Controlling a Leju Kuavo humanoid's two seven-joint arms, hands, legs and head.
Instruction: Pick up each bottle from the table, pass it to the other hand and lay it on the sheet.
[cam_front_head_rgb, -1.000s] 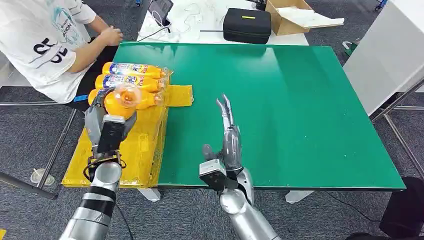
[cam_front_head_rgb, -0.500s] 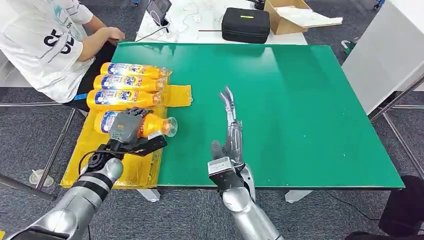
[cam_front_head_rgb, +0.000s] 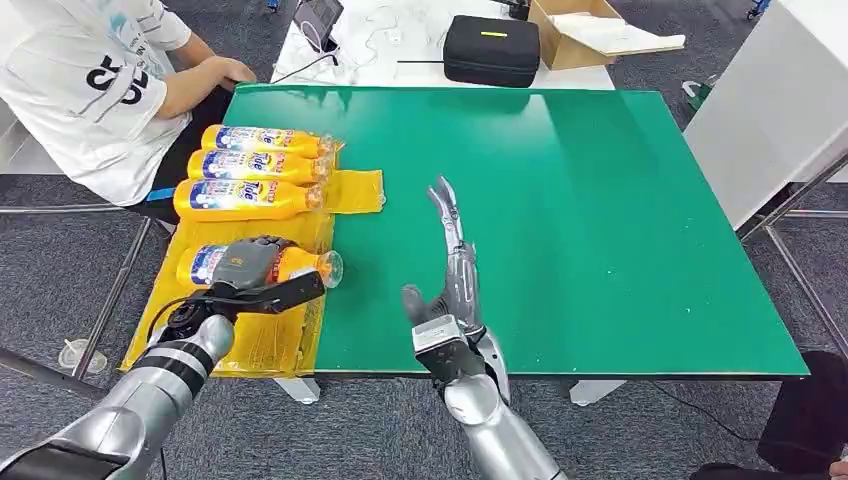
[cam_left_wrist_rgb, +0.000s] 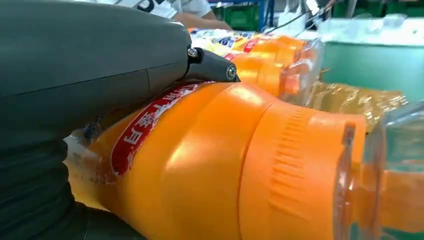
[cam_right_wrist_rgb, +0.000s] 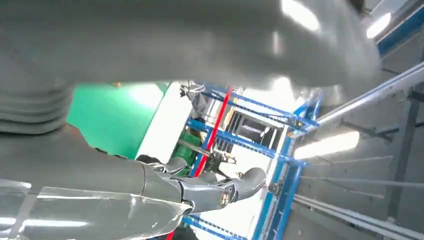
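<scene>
My left hand (cam_front_head_rgb: 250, 266) grips an orange bottle (cam_front_head_rgb: 298, 264) lying sideways low over the yellow sheet (cam_front_head_rgb: 258, 330), its clear cap toward the green table (cam_front_head_rgb: 600, 200). Close up, the left wrist view has the same bottle (cam_left_wrist_rgb: 225, 170) under my left hand (cam_left_wrist_rgb: 90, 75). Three more orange bottles (cam_front_head_rgb: 250, 168) lie side by side on the sheet's far end. My right hand (cam_front_head_rgb: 455, 265) is raised over the table's near part, fingers straight and apart, holding nothing; its fingers (cam_right_wrist_rgb: 210, 190) point right in the right wrist view.
A person in a white shirt (cam_front_head_rgb: 90, 80) sits at the far left by the table corner. Behind the green table stand a black case (cam_front_head_rgb: 493, 48) and a cardboard box (cam_front_head_rgb: 580, 30). A white cabinet (cam_front_head_rgb: 780, 110) is at the right.
My left hand has turned the bottle from upright to lying and lowered it toward the sheet, nearer me than the three laid bottles. The right hand has barely shifted.
</scene>
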